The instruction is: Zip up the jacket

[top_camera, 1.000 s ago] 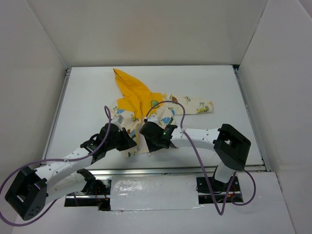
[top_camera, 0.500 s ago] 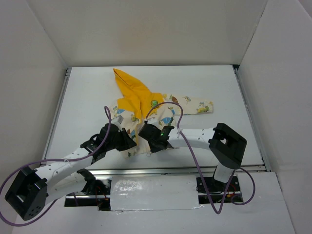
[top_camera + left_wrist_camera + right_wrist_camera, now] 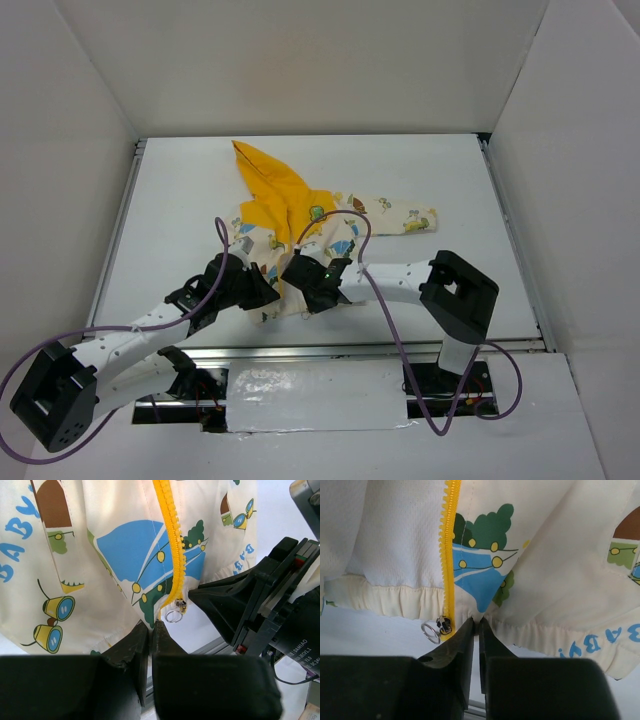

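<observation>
Top view: jacket (image 3: 330,225) lies flat mid-table (image 3: 180,200), yellow hood (image 3: 262,178) pointing to 11 o'clock, one sleeve out to 3 o'clock, hem at the 6 o'clock end, where the left gripper (image 3: 268,292) and right gripper (image 3: 296,283) meet side by side. Left wrist cam: the L claw's jaws are pressed together with the tips on the hem, apparently nipping fabric. The yellow zipper (image 3: 169,530) runs up to 12 o'clock. Its slider (image 3: 180,604) and pull ring (image 3: 173,616) sit just off the tips at 1 o'clock, with the R claw close by at 3 o'clock. Right wrist cam: R jaws likewise closed on the hem edge, ring just beside at 9 o'clock, mesh lining showing on that side. Judged step: anchoring the hem, with the slider at the bottom and zipping not begun. The next move likely needs one claw to let go, take the ring and draw it toward the hood while the other keeps the hem taut.
</observation>
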Motion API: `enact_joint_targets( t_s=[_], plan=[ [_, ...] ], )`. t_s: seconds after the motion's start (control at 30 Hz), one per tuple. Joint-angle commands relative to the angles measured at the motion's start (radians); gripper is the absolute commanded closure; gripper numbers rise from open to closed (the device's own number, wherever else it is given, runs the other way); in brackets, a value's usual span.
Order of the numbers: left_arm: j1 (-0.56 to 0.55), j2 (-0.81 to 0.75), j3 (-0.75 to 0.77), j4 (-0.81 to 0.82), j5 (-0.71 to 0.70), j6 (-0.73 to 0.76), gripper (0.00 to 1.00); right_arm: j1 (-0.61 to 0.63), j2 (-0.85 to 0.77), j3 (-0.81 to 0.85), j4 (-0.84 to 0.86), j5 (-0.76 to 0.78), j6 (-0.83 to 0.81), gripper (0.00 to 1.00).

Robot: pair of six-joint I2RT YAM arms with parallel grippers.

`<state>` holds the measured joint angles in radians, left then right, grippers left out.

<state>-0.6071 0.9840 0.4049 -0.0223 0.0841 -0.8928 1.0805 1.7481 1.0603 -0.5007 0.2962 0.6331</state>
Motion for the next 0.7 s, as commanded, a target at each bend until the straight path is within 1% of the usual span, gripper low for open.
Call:
enact_joint_targets(
  t_s=[0.0,0.03,0.13,0.27,0.43,0.47,0.5,0.57,0.6,0.63,0.67],
  plan=[
    [0.004,-0.008,0.008,0.028,0.017,0.017,1.0,0.007,0.011,0.035,-0.002,0.026,0.01,0.9],
    [0.004,-0.008,0.008,0.028,0.017,0.017,1.0,0.01,0.008,0.035,-0.009,0.027,0.011,1.0],
    [0.004,-0.01,0.006,0.03,0.016,0.017,1.0,0.009,-0.016,0.041,-0.015,0.031,0.014,1.0],
    [0.004,-0.01,-0.001,0.033,0.013,0.012,1.0,0.009,-0.099,0.029,0.004,0.008,0.017,1.0],
    [0.004,-0.008,-0.006,0.03,0.005,0.008,1.0,0.007,-0.265,-0.006,0.037,-0.02,0.025,1.0],
    [0.004,-0.008,-0.008,0.032,0.005,0.006,1.0,0.009,-0.306,-0.035,0.077,-0.067,0.008,1.0],
    [0.004,-0.008,-0.008,0.035,0.006,0.005,1.0,0.009,-0.321,-0.036,0.103,-0.068,-0.002,1.0],
    [0.006,-0.007,-0.009,0.048,0.023,-0.001,1.0,0.007,-0.343,-0.092,0.166,-0.173,-0.047,1.0],
    [0.004,-0.008,-0.012,0.083,0.037,-0.003,1.0,0.007,-0.351,-0.139,0.238,-0.208,-0.053,1.0],
    [0.006,-0.01,-0.017,0.108,0.051,-0.012,1.0,0.004,-0.361,-0.164,0.275,-0.286,-0.062,1.0],
    [0.006,-0.018,-0.026,0.157,0.077,-0.018,1.0,0.006,-0.369,-0.187,0.316,-0.32,-0.073,1.0]
  ],
)
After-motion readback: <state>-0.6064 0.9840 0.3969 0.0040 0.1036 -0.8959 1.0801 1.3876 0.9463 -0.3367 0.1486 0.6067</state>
